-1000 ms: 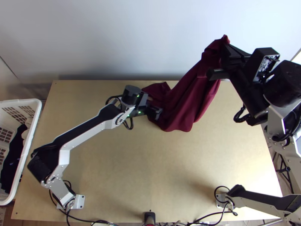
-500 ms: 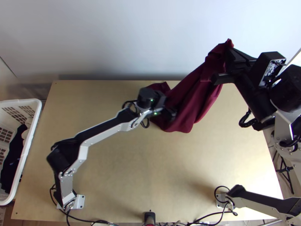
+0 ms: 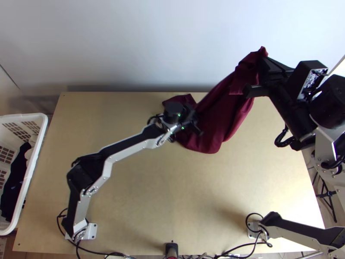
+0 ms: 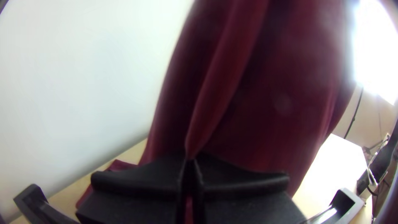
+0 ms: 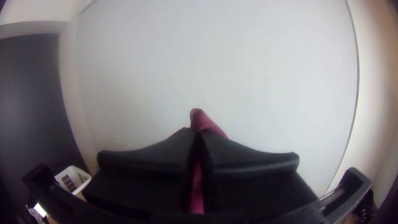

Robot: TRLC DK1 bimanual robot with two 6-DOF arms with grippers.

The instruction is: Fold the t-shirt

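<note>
T-shirt (image 3: 224,114) is hanging bunched from the right pincer (image 3: 262,61), which is gripping its upper end, and trailing onto the far counter (image 3: 142,190); the left pincer (image 3: 200,131) is nipping a lower fold.

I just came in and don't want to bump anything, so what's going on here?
Two robot arms are handling a dark red cloth t-shirt. The right gripper is shut on its upper end, holding it raised, and the left gripper is pinching it lower down. The shirt hangs slanting between them, and part of it lies on the light wooden table. It isn't folded yet. A white plastic basket with dark cloth inside stands at the table's left side.
</note>
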